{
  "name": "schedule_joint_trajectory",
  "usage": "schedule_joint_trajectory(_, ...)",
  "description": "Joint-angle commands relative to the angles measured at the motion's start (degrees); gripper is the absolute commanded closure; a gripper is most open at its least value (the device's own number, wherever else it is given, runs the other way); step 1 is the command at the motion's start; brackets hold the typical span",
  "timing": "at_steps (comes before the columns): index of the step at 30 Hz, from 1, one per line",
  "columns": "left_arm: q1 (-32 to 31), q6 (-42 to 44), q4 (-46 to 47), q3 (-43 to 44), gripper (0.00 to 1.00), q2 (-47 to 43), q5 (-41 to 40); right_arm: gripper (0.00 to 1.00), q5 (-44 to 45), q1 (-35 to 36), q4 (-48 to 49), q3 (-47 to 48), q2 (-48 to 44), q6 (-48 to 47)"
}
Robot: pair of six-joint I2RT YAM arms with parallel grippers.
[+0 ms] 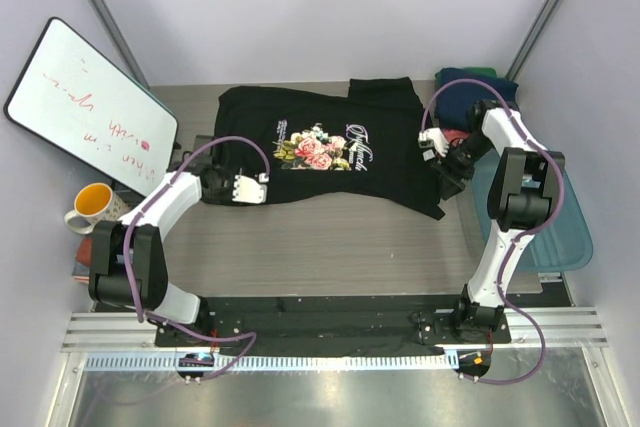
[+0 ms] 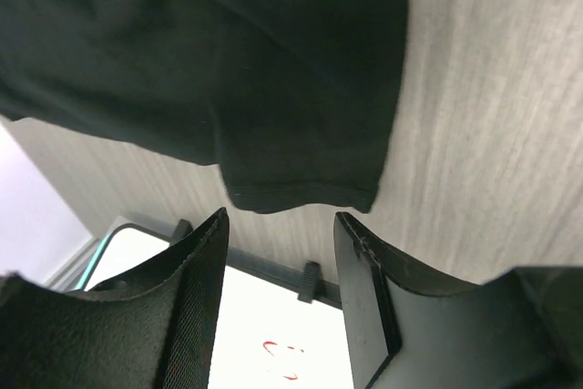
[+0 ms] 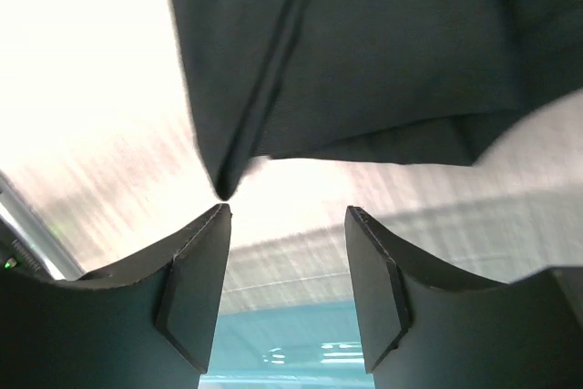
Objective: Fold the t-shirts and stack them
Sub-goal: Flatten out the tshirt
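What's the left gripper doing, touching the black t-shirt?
Cannot tell. Left wrist view: the left gripper is open, tips level with the hem of the black t-shirt.

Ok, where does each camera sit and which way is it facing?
Top external: above and behind, looking down on the table; left arm, right arm show.
Left wrist: low, past open left gripper at the tee hem and whiteboard.
Right wrist: low, past open right gripper at a tee corner, tub below.
Shared: the tee, in all three.
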Motion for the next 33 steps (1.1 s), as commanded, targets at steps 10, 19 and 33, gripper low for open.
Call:
schedule_joint_trajectory(10,1.61,0.82,-6.58,-0.09,0.51,-0.55,0.65,0.4,0.6,-0.51,-9.76,-5.1,-4.73,-6.79)
schedule_joint_trajectory(19,4.51,2.23,3.53,-6.86,0.54,1.55,-4.79,0.4,-0.18,-0.69,-9.75,-3.43,-5.26,-6.09)
schedule_joint_trajectory(33,6.28,-0.14,8.9,-3.61,0.59,12.19,-5.33,0.4,-0.54,-0.77,-10.28,-2.99,-5.96,-5.65)
